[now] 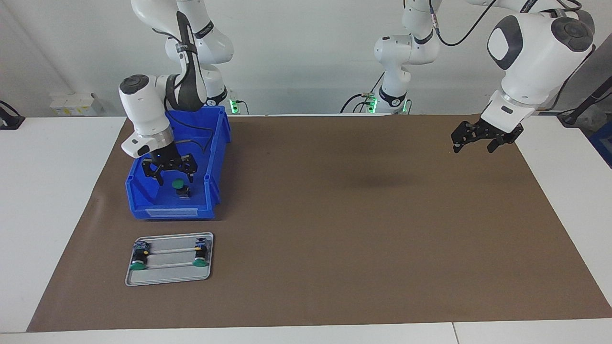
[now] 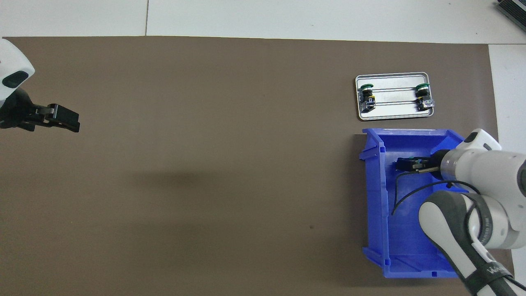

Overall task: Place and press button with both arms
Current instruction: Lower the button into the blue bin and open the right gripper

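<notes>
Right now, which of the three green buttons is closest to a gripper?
The button lying in the blue bin, directly beneath the right gripper. The other two buttons sit on the metal tray, farther from the robots.

A green-capped button point(image 1: 178, 184) lies in a blue bin point(image 1: 216, 143) on a brown mat point(image 1: 334, 229), beside a grey tray point(image 1: 169, 277).
</notes>
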`<state>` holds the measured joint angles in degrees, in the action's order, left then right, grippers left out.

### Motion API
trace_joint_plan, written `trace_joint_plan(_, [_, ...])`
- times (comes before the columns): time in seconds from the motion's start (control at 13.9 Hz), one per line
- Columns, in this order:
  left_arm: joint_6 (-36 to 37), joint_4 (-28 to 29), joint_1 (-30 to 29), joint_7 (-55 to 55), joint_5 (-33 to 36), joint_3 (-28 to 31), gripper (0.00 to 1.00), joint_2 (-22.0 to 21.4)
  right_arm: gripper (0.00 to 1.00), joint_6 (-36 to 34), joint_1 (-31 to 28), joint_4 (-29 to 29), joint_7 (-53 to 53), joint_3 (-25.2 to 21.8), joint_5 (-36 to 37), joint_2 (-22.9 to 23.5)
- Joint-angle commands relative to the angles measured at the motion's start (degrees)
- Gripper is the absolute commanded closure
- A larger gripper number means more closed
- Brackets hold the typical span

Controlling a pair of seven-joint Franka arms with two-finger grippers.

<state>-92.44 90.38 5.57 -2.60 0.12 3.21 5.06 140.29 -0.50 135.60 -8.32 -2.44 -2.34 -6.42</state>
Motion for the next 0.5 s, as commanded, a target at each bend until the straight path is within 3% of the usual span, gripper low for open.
trace_joint_plan(0.0, [-1.3,2.3,-0.4,0.6,0.9,-0.4,0.00,-1.9,0.00,-9.8,-1.0,-7.8,2.7,0.6,-1.6,-0.4])
trace_joint_plan(0.43, [-1.3,2.3,-0.5,0.6,0.9,-0.4,0.00,-1.8,0.00,-30.0,-1.0,-25.0,12.0,0.6,2.9,0.4])
